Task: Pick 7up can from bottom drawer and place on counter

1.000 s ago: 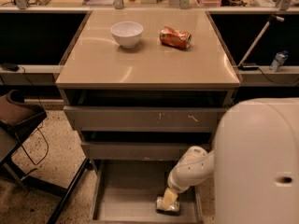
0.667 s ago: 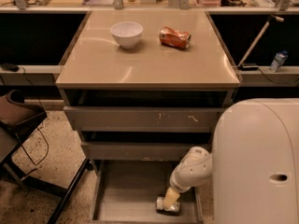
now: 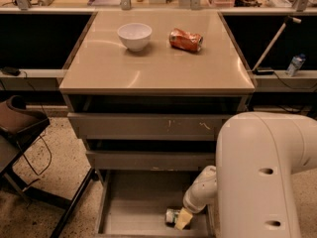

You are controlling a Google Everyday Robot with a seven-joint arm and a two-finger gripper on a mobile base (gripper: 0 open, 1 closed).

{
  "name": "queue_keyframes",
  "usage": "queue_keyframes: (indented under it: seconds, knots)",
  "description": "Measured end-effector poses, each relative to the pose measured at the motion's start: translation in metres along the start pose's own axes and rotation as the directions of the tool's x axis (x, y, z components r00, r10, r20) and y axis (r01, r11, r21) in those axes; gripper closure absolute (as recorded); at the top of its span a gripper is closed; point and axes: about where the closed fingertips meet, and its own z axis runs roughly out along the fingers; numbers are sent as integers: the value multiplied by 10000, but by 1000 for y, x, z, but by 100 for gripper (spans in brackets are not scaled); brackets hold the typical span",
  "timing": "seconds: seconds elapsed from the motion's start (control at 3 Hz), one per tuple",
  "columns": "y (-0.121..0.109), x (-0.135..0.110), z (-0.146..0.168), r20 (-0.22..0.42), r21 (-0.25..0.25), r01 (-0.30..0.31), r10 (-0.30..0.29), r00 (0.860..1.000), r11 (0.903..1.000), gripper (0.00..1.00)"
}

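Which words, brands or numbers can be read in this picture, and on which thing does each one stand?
No text can be read anywhere.
Orange can on the counter: print too blurred to read.
Green can in the bottom drawer: label too small to read; the gripper is right at it, down in that drawer.
Bottle on the right shelf: label too blurred.
Bowl: no print seen.

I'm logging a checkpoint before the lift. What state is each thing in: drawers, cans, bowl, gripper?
bottom drawer: pulled open.
7up can: inside that drawer, low on its floor near the front.
gripper: down in the drawer, right at the can.
orange can: dented, lying on its side on the counter.
bowl: upright on the counter, left of the orange can.
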Motion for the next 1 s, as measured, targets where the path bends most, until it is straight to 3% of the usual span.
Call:
queue_keyframes:
  seconds: [0.33,0.67,1.0]
  knots:
    - [5,10,34,-199,-414,-221,213,9996,9989,0]
    - [6,11,38,-214,-459,-214,205,9996,9987,0]
    - [14,12,56,45,-808,-151,155,9999,9966,0]
